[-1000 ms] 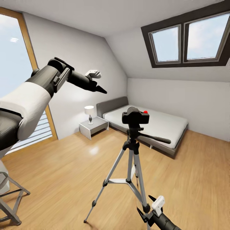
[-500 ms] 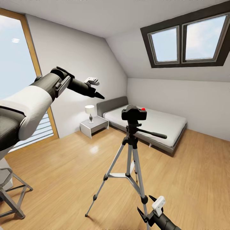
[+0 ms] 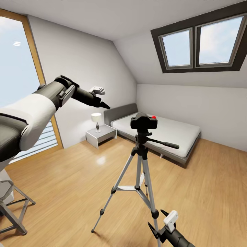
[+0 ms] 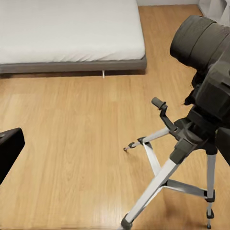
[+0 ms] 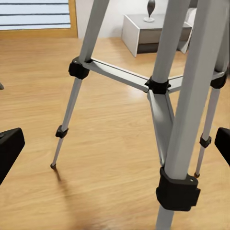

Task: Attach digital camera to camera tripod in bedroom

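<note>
No legible writing anywhere. Digital camera (image 3: 144, 121) sits atop camera tripod (image 3: 140, 178), mid-floor, bed (image 3: 164, 132) behind. Left gripper (image 3: 99, 97) raised, apart from camera, up-left of it, empty; jaw gap unclear. Right gripper (image 3: 164, 223) low beside tripod leg, fingers spread, empty, arm cut off at frame edge.

Your head view faces the camera tripod (image 3: 140, 171) from mid-room; your left wrist view looks down on it, your right wrist view sits close at its legs (image 5: 165, 91).
</note>
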Robot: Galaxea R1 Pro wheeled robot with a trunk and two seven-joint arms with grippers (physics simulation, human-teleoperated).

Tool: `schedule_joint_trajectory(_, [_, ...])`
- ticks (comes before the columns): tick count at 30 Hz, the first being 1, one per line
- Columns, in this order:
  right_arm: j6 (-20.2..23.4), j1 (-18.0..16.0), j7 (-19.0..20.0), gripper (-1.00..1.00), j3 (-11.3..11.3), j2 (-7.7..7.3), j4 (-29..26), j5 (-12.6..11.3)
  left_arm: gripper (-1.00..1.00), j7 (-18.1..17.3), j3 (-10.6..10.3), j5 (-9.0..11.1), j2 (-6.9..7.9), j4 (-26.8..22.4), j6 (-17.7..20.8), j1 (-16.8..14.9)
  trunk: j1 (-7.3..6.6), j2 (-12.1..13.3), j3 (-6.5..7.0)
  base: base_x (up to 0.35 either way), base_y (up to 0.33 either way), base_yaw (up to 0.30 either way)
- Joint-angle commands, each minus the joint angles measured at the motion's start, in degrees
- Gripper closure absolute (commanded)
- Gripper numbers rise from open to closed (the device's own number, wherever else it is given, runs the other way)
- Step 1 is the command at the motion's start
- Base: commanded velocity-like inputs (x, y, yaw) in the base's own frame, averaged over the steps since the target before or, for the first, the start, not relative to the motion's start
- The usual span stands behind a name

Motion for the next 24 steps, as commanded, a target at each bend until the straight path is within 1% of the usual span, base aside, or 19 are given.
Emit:
schedule_joint_trajectory(1, [-0.3,0.0,-0.2,-1.00,0.0,-0.03,0.0,0.3,-1.00,0.3,0.2,-0.3,0.02,0.4,0.2,0.0,0.02,-0.1,-0.05,-0.001,0.000,0.000])
schedule_joint_trajectory(7, [-0.2,0.0,-0.3,-1.00,-1.1,-0.03,0.1,0.3,-1.00,3.8,0.2,-0.3,-0.04,3.6,-3.4,0.0,0.02,-0.1,-0.05,0.000,0.000,0.000])
schedule_joint_trajectory(12, [-0.2,0.0,-0.3,-1.00,-2.1,-0.03,0.1,0.3,-1.00,5.3,0.2,-0.3,-0.11,6.2,-6.4,0.0,0.02,-0.1,-0.05,0.000,0.000,0.000])
schedule_joint_trajectory(18, [-0.2,0.0,-0.3,-1.00,-3.1,-0.03,0.1,0.3,-1.00,5.8,0.2,-0.3,-0.11,7.4,-7.5,0.0,0.02,-0.1,-0.05,0.000,0.000,0.000])
schedule_joint_trajectory(24, [-0.2,0.0,-0.3,-1.00,-4.7,-0.03,0.1,0.3,-1.00,6.0,0.2,-0.3,-0.02,8.8,-7.9,0.0,0.02,-0.1,-0.05,0.000,0.000,0.000])
